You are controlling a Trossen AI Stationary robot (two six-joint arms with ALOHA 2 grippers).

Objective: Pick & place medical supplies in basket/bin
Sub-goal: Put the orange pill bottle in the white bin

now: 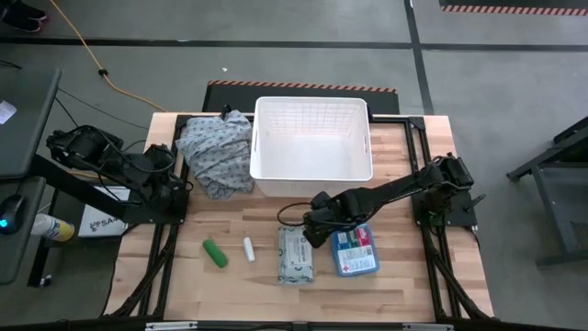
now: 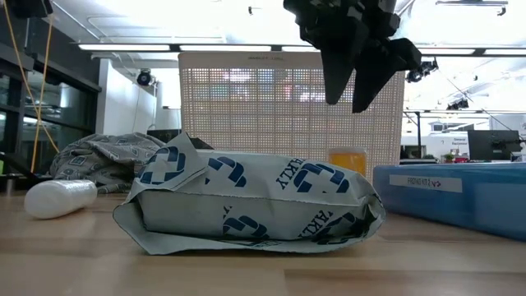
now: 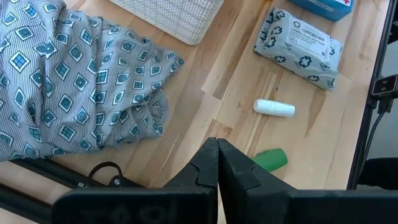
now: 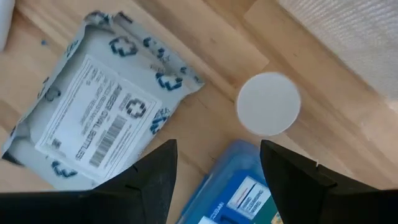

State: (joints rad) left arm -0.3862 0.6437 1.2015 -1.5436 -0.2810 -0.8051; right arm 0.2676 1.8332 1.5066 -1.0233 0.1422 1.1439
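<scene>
The open right gripper (image 4: 217,180) is held above the orange white-capped plastic bottle (image 4: 268,104), beyond its spread fingers (image 4: 152,177), untouched.

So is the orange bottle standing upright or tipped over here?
Upright. The right wrist view looks straight down on the orange bottle's round white cap, and the low view shows it standing in front of the basket.

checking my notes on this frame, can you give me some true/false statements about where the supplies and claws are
1. The basket is empty. True.
2. The right claw grips the wipes pack. False: it hangs open above the table, holding nothing.
3. The green tube and white tube lie on the table. True.
4. The left claw is open. False: it is shut, parked near the patterned cloth.
5. The blue box sits in the basket. False: it lies beside the wipes pack.
</scene>
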